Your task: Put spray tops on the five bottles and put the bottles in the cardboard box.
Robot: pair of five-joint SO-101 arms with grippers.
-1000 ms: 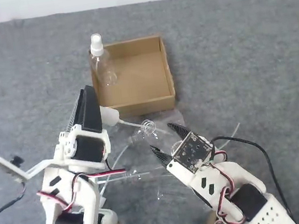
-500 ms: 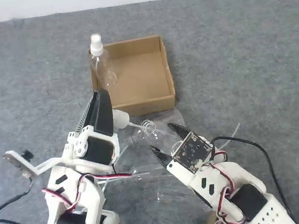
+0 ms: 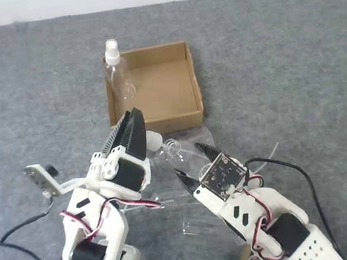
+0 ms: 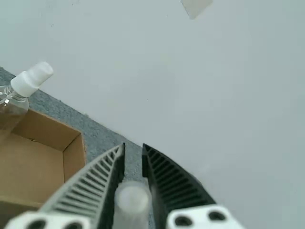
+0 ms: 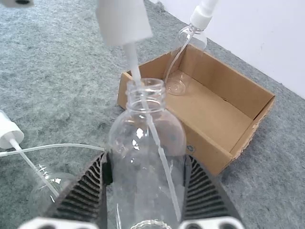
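Note:
My right gripper is shut on a clear bottle, held with its open neck pointing toward the cardboard box. Just off that neck hangs a white spray top, and its thin tube runs down into the bottle. My left gripper is shut on this spray top. In the high view the left gripper sits close in front of the box, and the right gripper is beside it. One capped bottle stands in the box's far left corner.
A loose spray top with a long tube and another open bottle lie on the grey mat beside the held bottle. More clear bottles lie between the two arm bases. A white wall stands behind the table.
The left gripper has swung to the right with the spray top, bringing it up to the held bottle's neck. The right arm and its bottle have stayed still.

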